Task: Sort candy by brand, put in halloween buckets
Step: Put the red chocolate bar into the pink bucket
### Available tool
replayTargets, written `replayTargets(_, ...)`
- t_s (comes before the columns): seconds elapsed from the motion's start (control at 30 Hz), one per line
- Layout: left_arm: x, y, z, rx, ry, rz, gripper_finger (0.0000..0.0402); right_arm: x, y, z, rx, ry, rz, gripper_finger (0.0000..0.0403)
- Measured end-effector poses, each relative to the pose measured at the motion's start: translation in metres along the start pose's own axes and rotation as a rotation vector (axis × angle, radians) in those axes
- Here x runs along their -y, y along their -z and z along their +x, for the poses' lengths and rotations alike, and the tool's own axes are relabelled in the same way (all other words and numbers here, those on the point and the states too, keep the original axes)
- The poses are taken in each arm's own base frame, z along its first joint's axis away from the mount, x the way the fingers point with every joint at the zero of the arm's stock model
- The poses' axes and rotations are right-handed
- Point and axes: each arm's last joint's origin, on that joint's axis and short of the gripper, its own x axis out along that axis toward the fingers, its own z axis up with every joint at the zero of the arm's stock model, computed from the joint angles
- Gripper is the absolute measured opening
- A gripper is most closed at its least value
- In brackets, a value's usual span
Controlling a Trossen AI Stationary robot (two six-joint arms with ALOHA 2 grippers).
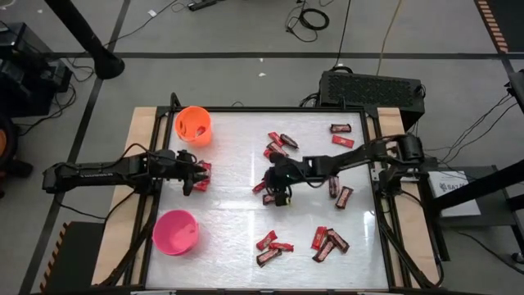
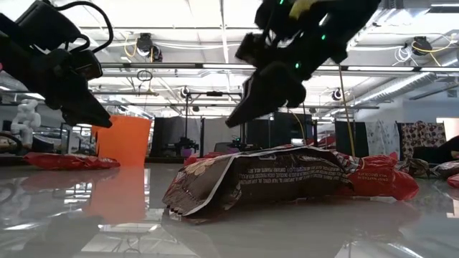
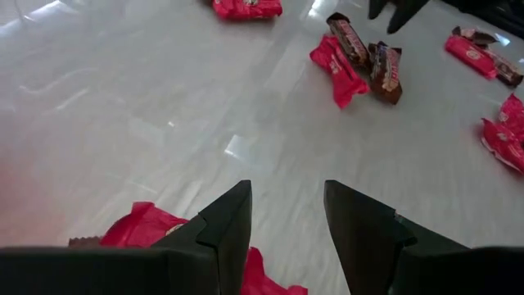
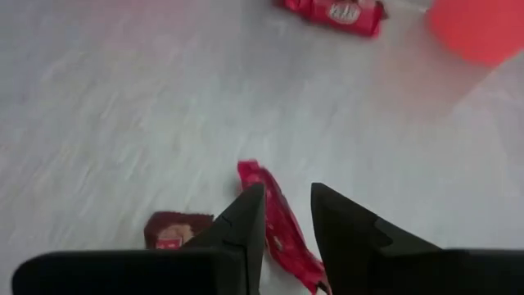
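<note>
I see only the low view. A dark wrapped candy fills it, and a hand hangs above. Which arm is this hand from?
Observer: It is the right hand, near the table's middle in the high view.
Operator: Does it hold something?
Observer: No. In the right wrist view its fingers stand open and empty above a red candy, with a brown candy beside it.
Operator: I see only an orange bucket. Is there a second one?
Observer: Yes, a pink bucket stands at the table's left front; the orange bucket is at the left rear.
Operator: And the left hand?
Observer: The left hand is between the two buckets, open, over red candies.
</note>
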Motion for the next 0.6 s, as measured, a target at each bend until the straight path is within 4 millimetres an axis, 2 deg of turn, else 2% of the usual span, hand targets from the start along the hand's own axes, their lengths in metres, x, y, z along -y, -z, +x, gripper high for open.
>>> replayTargets(0.23,0.000,0.000,0.000,0.000,-0.002,0.000,0.0161,0.017,0.013,0.012,-0.027,-0.018,0.038,0.0093)
replayTargets(0.6,0.000,0.000,0.000,-0.001,-0.002,0.000,0.0161,0.019,0.027,0.033,-0.046,-0.015,0.038,0.0093)
